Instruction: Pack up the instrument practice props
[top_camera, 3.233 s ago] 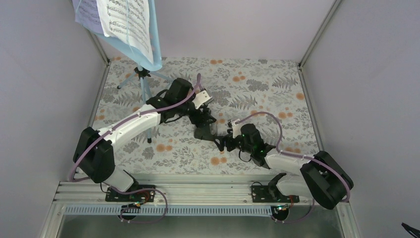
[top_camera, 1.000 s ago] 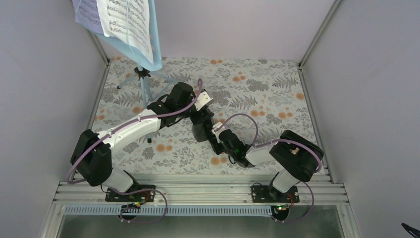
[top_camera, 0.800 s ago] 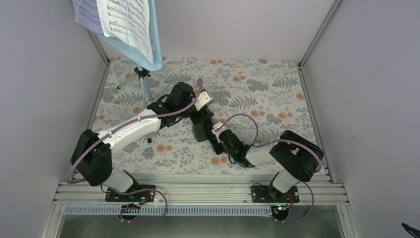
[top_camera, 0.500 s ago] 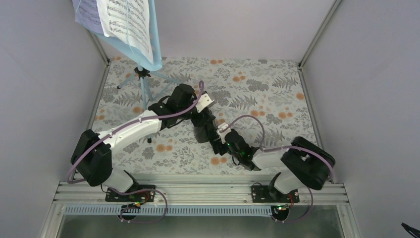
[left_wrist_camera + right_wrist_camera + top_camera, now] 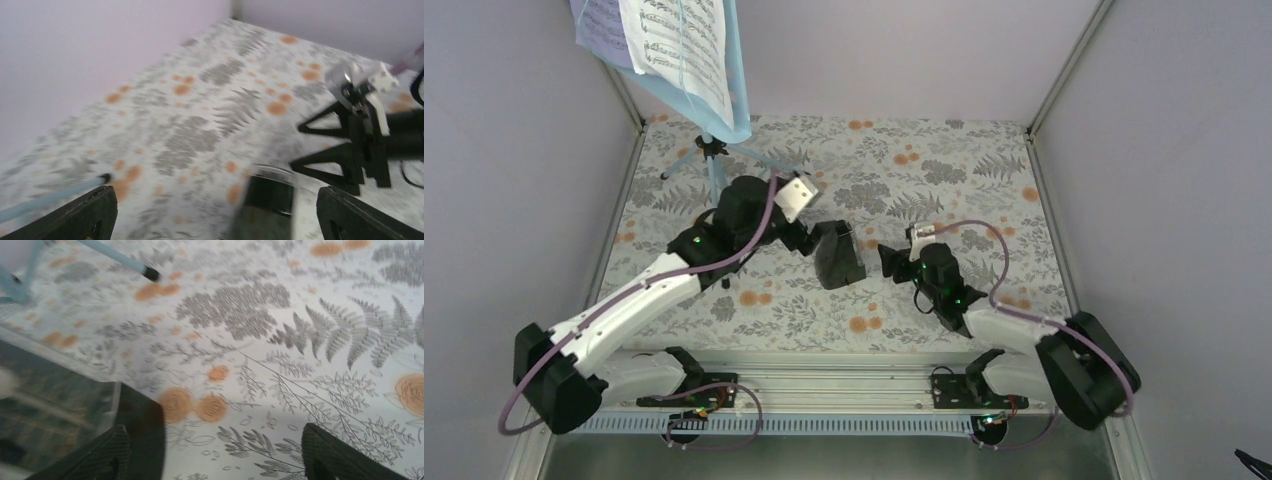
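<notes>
Black and pyramid-shaped, the metronome (image 5: 837, 256) stands near the middle of the bench (image 5: 984, 200), and neither arm has hold of it. The left jaws are spread wide and empty, raised well above the bench, clear of the metronome. In the left wrist view the metronome shows blurred, low between them, with nothing closed on it. The right jaws, also wide open and empty, point at it from the right, with a strip of bare bench between. The light blue stand (image 5: 715, 180) is upright in the far left corner, its tripod legs on the bench. It carries a white page (image 5: 679, 50) and a lavender page (image 5: 596, 28) side by side, the lavender one nearer the left edge.
</notes>
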